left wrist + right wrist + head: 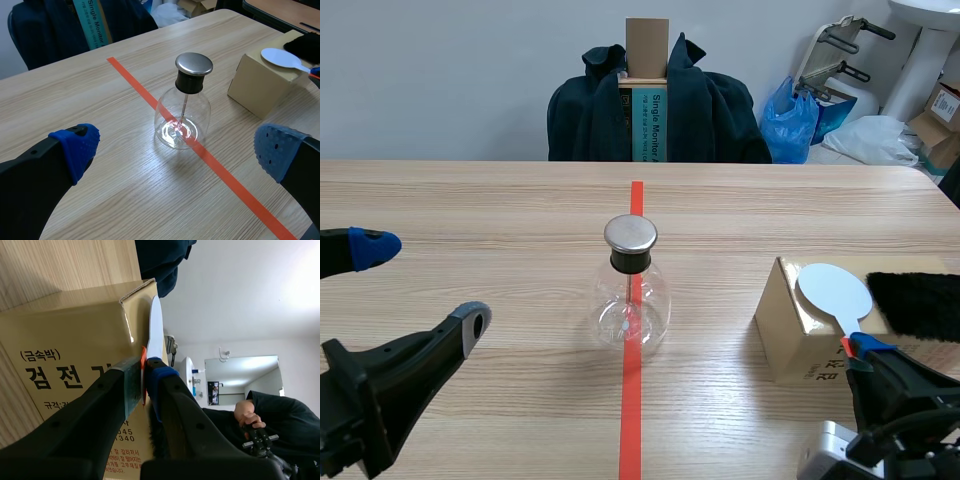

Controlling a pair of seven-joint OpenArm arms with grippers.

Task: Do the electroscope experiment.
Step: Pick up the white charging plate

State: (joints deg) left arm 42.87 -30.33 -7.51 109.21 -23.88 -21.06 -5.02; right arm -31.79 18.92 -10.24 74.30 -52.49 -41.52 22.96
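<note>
- The electroscope (632,290) stands upright mid-table, right on the orange-red tape line (631,420), well apart from both arms
- I judge it fragile: a thin clear glass flask with a metal cap (630,234) and a fine rod hanging inside. It is probably light, and the rounded glass looks slippery, so a sideways knock could tip it
- If I had to hold it, I'd take the dark neck just under the cap, not the glass belly. For this task I expect the cap only needs touching
- The white paddle (833,290) lies on top of the gold cardboard box (790,335) at my right, with its disc beside the black fur pad (917,303). It looks thin, stiff and very light, and the narrow handle end at the box edge is the place to hold it, keeping the disc free
- The right gripper (144,375) is at that handle: its jaws are nearly together with the reddish handle pinched between the pads, so I read it as gripping the paddle. The disc looks to be resting on the box
- The left gripper (422,284) hovers high at my left with its jaws spread wide. It holds nothing and touches nothing, and the flask sits ahead of it between the two blue pads in its wrist view
</note>
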